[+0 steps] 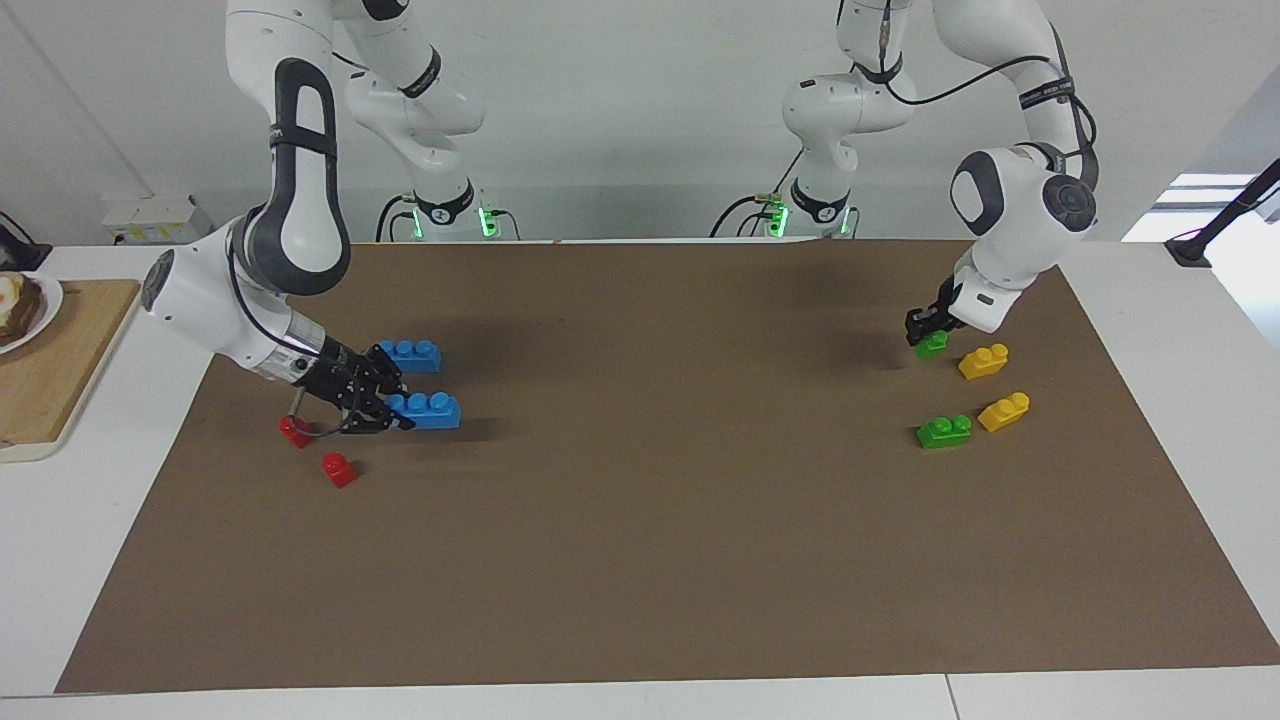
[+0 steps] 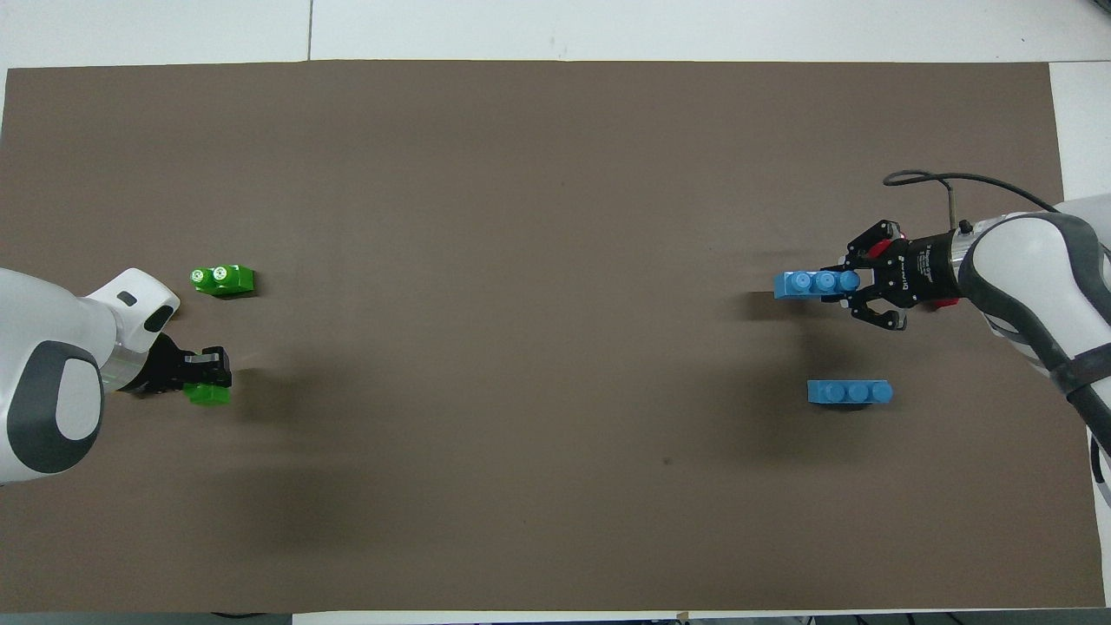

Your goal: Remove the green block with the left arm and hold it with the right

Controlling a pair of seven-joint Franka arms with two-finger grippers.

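**Both arms low, each gripping a brick**

The right gripper (image 1: 395, 415) has its fingers clamped on a blue three-stud plastic brick (image 1: 428, 409) above the brown mat (image 1: 640, 520). At the mat's left-arm end, the left gripper (image 1: 928, 333) pinches the small green plastic block (image 1: 933, 344), low beside a yellow two-stud brick (image 1: 983, 360).

Facing, overhead cameras; opposed; share mat (image 1: 640, 560).

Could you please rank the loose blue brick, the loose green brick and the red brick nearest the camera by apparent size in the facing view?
1. Loose blue brick
2. Loose green brick
3. Red brick
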